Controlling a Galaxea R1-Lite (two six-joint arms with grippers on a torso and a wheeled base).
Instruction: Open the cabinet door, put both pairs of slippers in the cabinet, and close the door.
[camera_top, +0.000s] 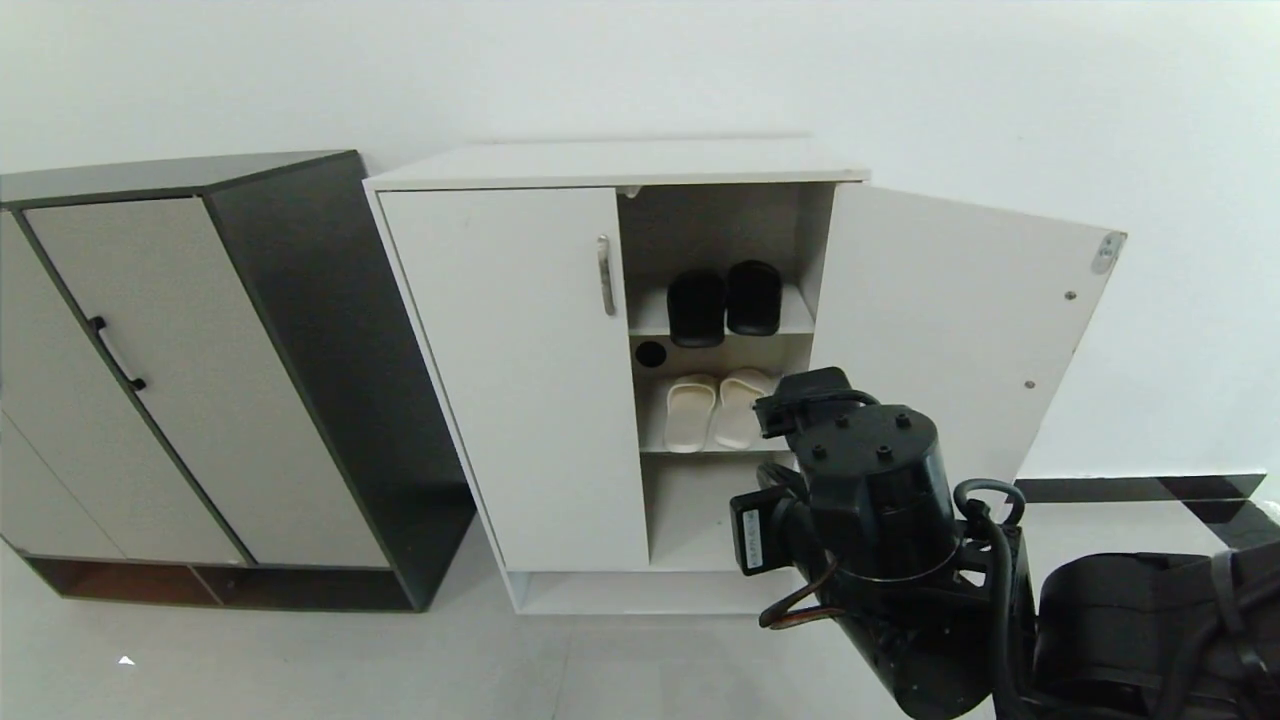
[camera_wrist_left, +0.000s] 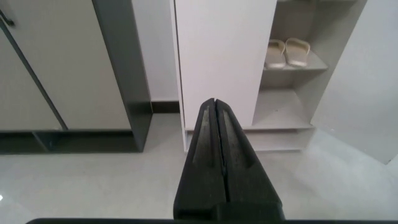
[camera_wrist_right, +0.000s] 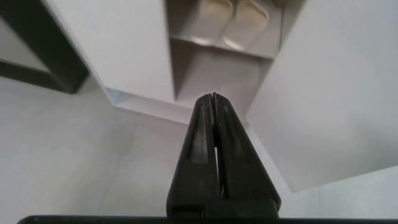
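The white cabinet (camera_top: 500, 380) stands with its right door (camera_top: 950, 320) swung open and its left door shut. A black pair of slippers (camera_top: 725, 303) sits on the upper shelf. A white pair (camera_top: 715, 410) sits on the shelf below, toes inward. My right arm (camera_top: 880, 500) is low in front of the open compartment. My right gripper (camera_wrist_right: 213, 98) is shut and empty, pointing at the bottom compartment beneath the white slippers (camera_wrist_right: 231, 14). My left gripper (camera_wrist_left: 214, 102) is shut and empty, facing the cabinet's closed left door (camera_wrist_left: 224, 56) from farther back, with the white slippers (camera_wrist_left: 287, 53) beyond.
A grey and dark cabinet (camera_top: 200, 380) stands to the left of the white one, its door closed. The open door (camera_wrist_right: 336, 93) juts out to the right of my right arm. Pale bare floor (camera_top: 400, 660) lies in front of both cabinets.
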